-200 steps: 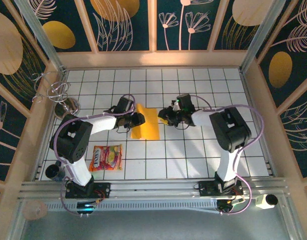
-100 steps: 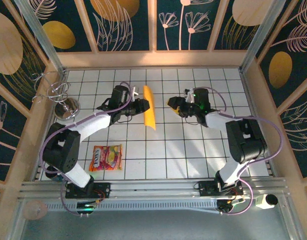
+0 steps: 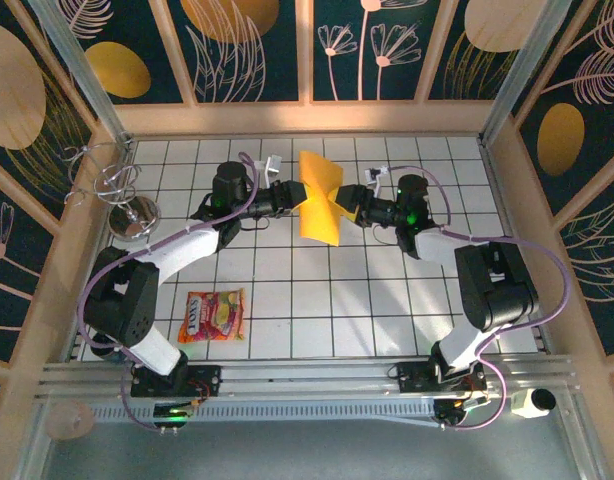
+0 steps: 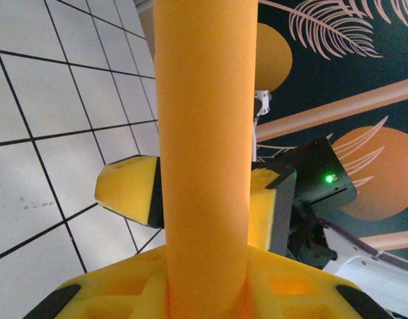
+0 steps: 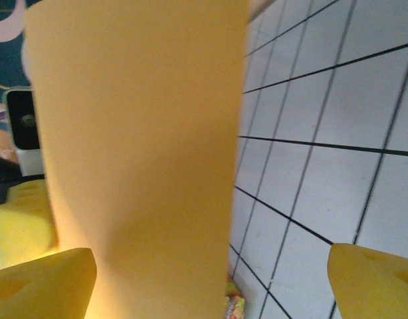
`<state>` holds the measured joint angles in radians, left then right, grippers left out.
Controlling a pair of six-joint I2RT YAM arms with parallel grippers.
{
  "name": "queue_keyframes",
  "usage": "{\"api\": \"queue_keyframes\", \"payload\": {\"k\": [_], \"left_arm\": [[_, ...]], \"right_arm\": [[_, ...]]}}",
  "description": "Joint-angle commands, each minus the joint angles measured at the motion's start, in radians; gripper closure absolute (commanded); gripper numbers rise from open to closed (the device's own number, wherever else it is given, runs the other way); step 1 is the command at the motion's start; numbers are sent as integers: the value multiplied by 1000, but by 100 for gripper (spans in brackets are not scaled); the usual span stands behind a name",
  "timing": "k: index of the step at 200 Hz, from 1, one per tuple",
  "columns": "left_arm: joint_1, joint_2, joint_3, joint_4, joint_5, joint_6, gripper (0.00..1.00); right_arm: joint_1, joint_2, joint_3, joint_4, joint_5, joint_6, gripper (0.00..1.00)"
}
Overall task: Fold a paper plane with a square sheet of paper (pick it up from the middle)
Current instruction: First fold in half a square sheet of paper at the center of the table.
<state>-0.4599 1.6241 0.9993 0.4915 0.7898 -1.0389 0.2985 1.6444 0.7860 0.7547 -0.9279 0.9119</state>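
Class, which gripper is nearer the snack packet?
Left. The left gripper holds the paper up and right of the packet. The right gripper is open on the paper's other side, farther away.

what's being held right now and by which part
The left gripper pinches the folded orange-yellow paper at its left edge; the right gripper stands open around its other side.

White tiled surface (image 3: 387, 300), black grid lines. Dark blue wall panels (image 3: 267, 75): gold ovals, pale leaf line-drawings. Light wooden batten (image 3: 307, 117) along far edge. Grey metal rail (image 3: 317, 375) along near edge.
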Motion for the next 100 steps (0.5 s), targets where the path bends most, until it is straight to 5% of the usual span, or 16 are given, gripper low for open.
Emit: {"api": "queue_keyframes", "payload": {"k": [1, 58, 100], "left_arm": [[7, 17, -18, 27, 35, -16, 72], [31, 27, -22, -87, -40, 36, 72], [38, 49, -54, -60, -46, 11, 72]], "right_arm": [[16, 19, -4, 144, -80, 60, 12], [20, -54, -9, -1, -37, -34, 32], [14, -81, 8, -143, 0, -121, 59]]}}
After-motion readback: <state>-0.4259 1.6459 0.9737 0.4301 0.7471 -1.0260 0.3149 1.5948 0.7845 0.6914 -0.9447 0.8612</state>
